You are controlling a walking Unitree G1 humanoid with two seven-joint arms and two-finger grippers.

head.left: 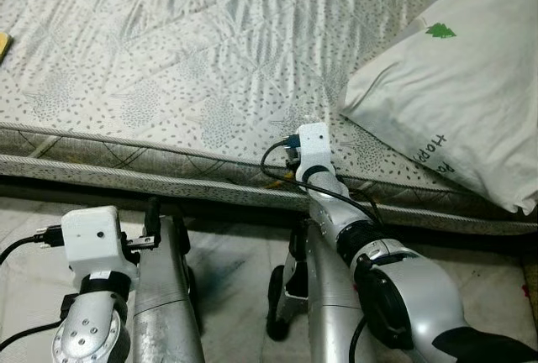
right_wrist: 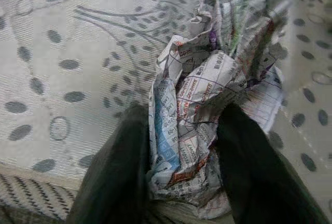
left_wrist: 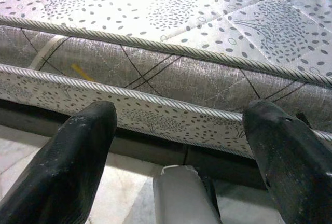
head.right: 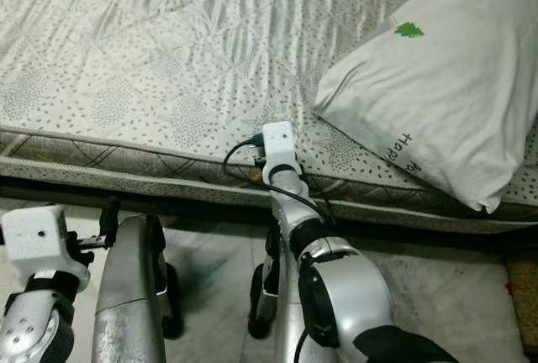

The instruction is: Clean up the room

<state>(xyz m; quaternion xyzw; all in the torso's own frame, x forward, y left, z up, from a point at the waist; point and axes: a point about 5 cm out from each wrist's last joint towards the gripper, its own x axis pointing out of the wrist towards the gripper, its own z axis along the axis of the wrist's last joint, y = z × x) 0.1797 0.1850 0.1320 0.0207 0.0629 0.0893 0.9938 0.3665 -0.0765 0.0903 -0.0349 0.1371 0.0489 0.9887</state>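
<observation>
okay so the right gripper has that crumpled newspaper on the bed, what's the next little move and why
Probably lift it straight up off the mattress. The right gripper has both fingers pinching the crumpled newspaper, which rests near the bed's edge beside the pillow. The left gripper hangs open, low.

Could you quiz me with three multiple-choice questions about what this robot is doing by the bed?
1. Where does the pillow lie?
A on the floor
B on the mattress, at the robot's right
C under the bed

2. What colour is the tree on the pillow?
A green
B red
C blue

3. What is the right gripper doing?
A hanging open
B gripping the pillow
C closed on crumpled newspaper

Answers: B, it rests on the quilted mattress top; A, the small print is green; C, both black fingers squeeze the paper.
</observation>
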